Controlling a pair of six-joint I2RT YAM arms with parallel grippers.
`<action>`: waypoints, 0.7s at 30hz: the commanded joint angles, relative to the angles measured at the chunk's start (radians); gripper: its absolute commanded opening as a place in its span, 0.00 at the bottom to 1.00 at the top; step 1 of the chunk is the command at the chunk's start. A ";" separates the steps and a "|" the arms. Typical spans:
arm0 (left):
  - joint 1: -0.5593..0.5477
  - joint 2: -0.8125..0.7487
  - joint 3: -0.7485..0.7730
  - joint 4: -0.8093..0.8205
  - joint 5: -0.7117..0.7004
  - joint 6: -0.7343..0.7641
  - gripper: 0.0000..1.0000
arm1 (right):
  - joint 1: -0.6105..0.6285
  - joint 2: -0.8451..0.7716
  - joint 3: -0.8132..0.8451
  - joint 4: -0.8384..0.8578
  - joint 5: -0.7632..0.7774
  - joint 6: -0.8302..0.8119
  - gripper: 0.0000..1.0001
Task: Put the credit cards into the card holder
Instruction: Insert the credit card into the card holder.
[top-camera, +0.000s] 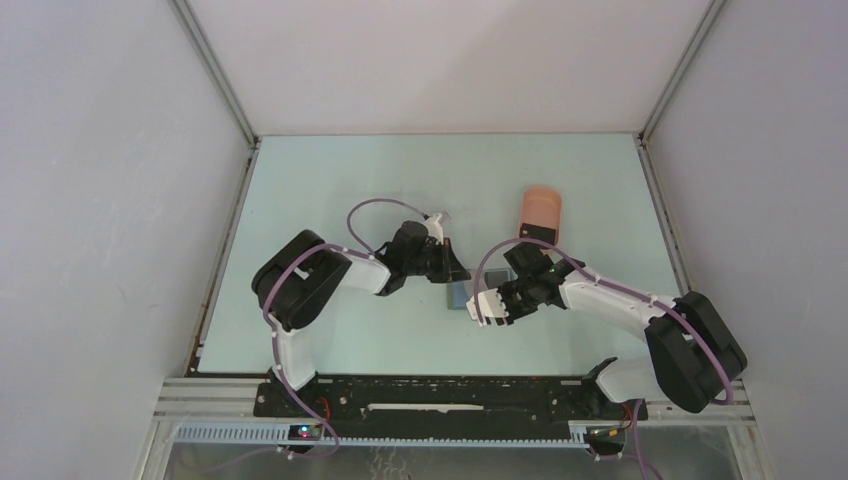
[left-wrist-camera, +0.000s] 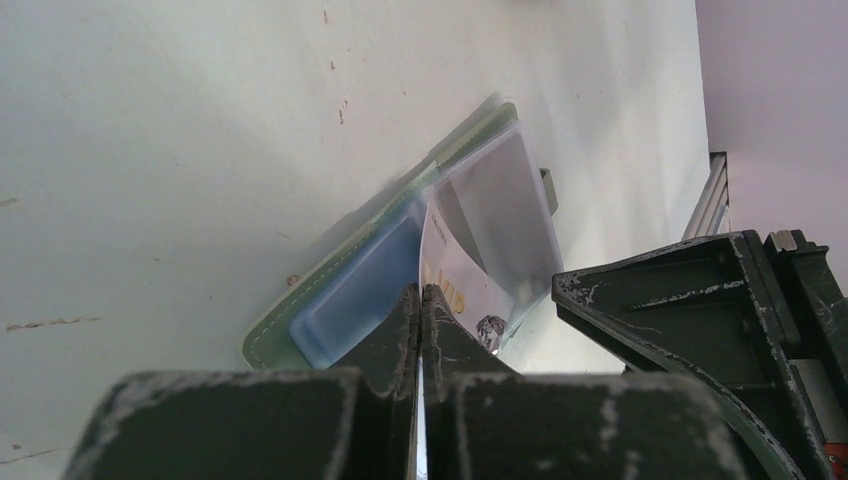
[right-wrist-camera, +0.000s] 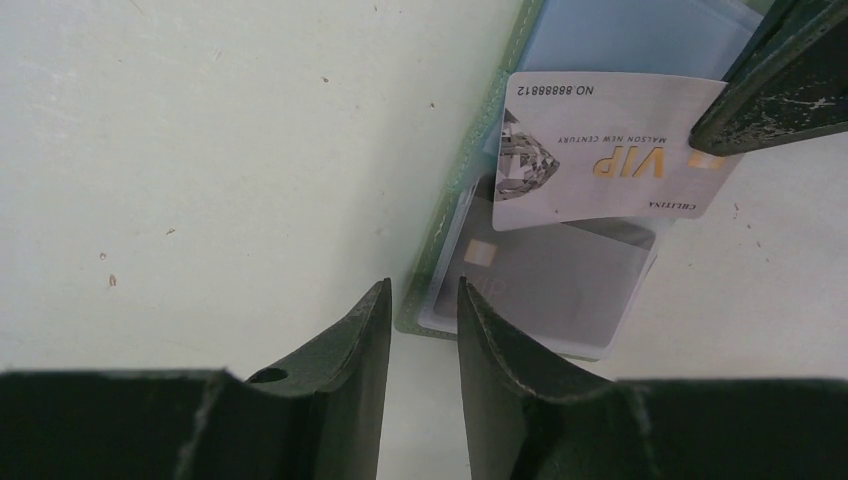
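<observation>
The grey-green card holder (right-wrist-camera: 440, 240) lies open on the table, with clear pockets, one showing a grey card (right-wrist-camera: 560, 275) inside. It also shows in the left wrist view (left-wrist-camera: 300, 305) and the top view (top-camera: 458, 297). My left gripper (left-wrist-camera: 421, 290) is shut on a silvery VIP credit card (right-wrist-camera: 600, 150), held on edge with its lower edge at the holder's pocket. My right gripper (right-wrist-camera: 422, 288) is slightly open and empty, its fingertips at the holder's near corner. A black card (top-camera: 537, 232) lies at the near end of the tray.
A salmon-pink oval tray (top-camera: 541, 205) sits behind the right gripper. The two grippers (top-camera: 452, 268) (top-camera: 482, 303) are close together over the holder. White walls enclose the pale green table (top-camera: 330, 180) on three sides.
</observation>
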 joint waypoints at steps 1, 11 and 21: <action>-0.009 0.021 0.042 -0.053 0.020 0.007 0.00 | 0.014 -0.022 0.026 0.000 -0.004 0.013 0.39; -0.009 0.030 0.062 -0.077 0.030 0.016 0.00 | 0.016 -0.028 0.026 0.006 0.004 0.020 0.43; -0.007 0.015 0.057 -0.079 0.021 0.019 0.00 | 0.015 -0.064 0.026 0.003 -0.010 0.026 0.48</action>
